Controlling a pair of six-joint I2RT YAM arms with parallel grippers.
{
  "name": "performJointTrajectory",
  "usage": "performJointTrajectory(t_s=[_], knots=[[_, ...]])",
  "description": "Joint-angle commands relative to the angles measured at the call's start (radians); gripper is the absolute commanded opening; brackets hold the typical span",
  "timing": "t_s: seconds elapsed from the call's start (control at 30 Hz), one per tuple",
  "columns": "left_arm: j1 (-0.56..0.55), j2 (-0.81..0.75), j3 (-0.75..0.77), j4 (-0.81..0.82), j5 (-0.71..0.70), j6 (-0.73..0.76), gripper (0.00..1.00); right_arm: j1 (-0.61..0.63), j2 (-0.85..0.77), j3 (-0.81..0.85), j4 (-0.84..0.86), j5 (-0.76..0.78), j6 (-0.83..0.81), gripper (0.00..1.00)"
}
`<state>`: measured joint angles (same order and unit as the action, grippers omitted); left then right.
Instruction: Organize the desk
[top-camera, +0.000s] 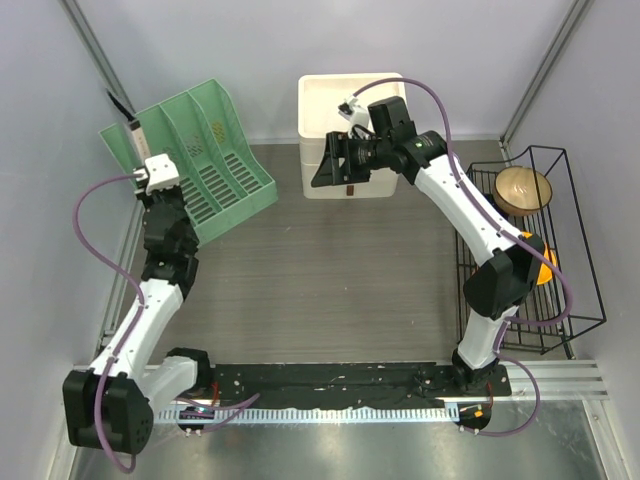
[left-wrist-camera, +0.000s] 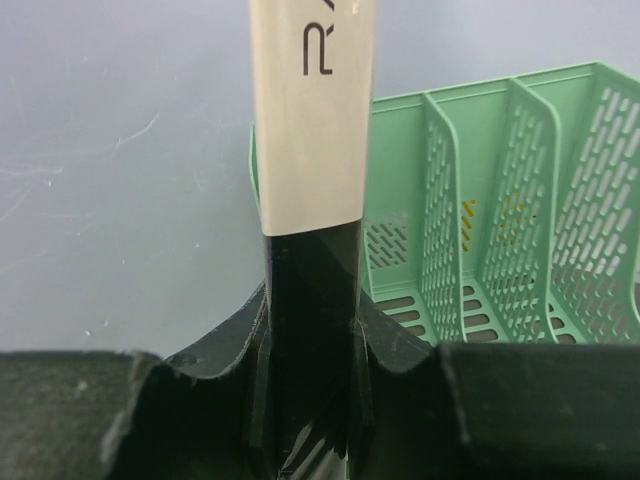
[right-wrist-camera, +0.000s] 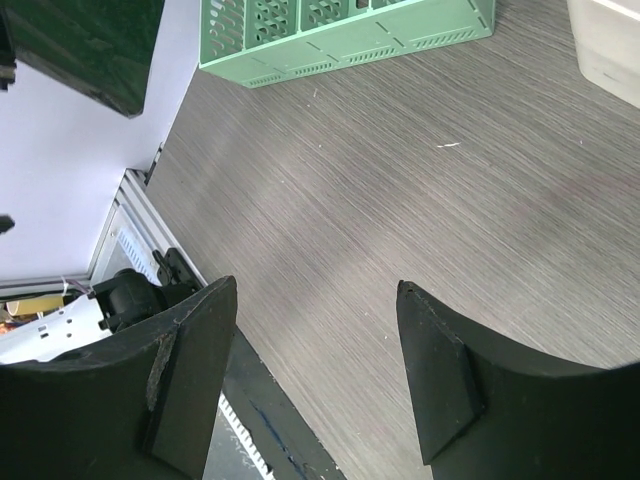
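Note:
The desk (top-camera: 330, 270) is a dark wood-grain top with a black rail (top-camera: 340, 385) along its front. My left gripper (top-camera: 140, 150) is at the far left, by the left end of a green slotted file organizer (top-camera: 210, 160). It is shut on a slim flat object (top-camera: 133, 133) with a beige top and black bottom, held upright. In the left wrist view the object (left-wrist-camera: 310, 130) stands between the shut fingers of the gripper (left-wrist-camera: 310, 380). My right gripper (top-camera: 328, 165) is open and empty above the desk (right-wrist-camera: 400, 180), in front of a white box (top-camera: 330, 110); it also shows in the right wrist view (right-wrist-camera: 316, 283).
The green organizer (right-wrist-camera: 340, 40) lies tilted at the back left and also shows in the left wrist view (left-wrist-camera: 500, 200). The white box (right-wrist-camera: 610, 40) stands at the back centre. A black wire rack (top-camera: 575, 290) on the right holds a wooden bowl (top-camera: 523, 190) and an orange object (top-camera: 545, 262).

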<state>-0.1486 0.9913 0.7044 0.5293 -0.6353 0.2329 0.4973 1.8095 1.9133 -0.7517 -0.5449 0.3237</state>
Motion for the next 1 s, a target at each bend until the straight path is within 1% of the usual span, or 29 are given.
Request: performJointTrajectory(t_s=[0.0, 0.1, 0.33, 0.57, 0.8, 0.83, 0.97], knots=[[0.090, 0.026, 0.041, 0.133, 0.103, -0.128, 0.00, -0.002, 0.008, 0.033, 0.011, -0.016, -0.011, 0.70], [0.118, 0.059, 0.032, 0.173, 0.137, -0.158, 0.00, -0.005, 0.013, 0.035, 0.011, -0.016, -0.012, 0.70], [0.136, 0.141, -0.005, 0.327, 0.184, -0.175, 0.00, -0.005, 0.027, 0.035, 0.012, -0.029, -0.015, 0.70], [0.144, 0.256, -0.045, 0.555, 0.217, -0.152, 0.00, -0.009, 0.039, 0.013, 0.012, -0.053, -0.025, 0.70], [0.144, 0.326, -0.077, 0.661, 0.227, -0.156, 0.00, -0.020, 0.048, 0.001, 0.015, -0.073, -0.031, 0.69], [0.171, 0.339, -0.080, 0.687, 0.232, -0.156, 0.00, -0.019, 0.053, 0.000, 0.014, -0.078, -0.032, 0.69], [0.181, 0.363, -0.095, 0.748, 0.232, -0.141, 0.00, -0.020, 0.062, -0.002, 0.017, -0.090, -0.032, 0.69]])
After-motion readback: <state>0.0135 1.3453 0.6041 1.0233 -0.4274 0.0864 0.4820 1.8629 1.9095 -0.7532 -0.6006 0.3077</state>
